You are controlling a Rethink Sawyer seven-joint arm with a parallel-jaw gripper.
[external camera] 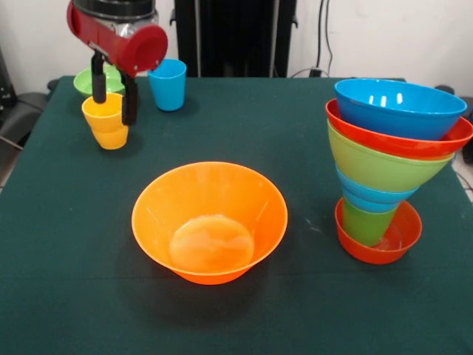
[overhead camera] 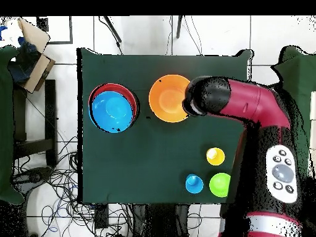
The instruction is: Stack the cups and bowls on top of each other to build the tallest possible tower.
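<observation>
A dark green cloth-covered table [external camera: 310, 133] fills most of the front view. In the overhead view, a cardboard box [overhead camera: 36, 52] sits at the upper left on white floor tiles [overhead camera: 142, 32], and tangled cables [overhead camera: 58, 191] sprawl at the lower left.

Orange bowl [external camera: 209, 222], green tablecloth [external camera: 295, 133]

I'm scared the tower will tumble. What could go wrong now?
1. The tower leans and widens upward from a small red-orange bowl, so adding more could tip it.
2. The tool is open high above the table, with no finger in the yellow cup; the glossy cup might slip when lifted.
3. The big orange bowl sits between the cup and the tower, so a low carry might bump it.
</observation>
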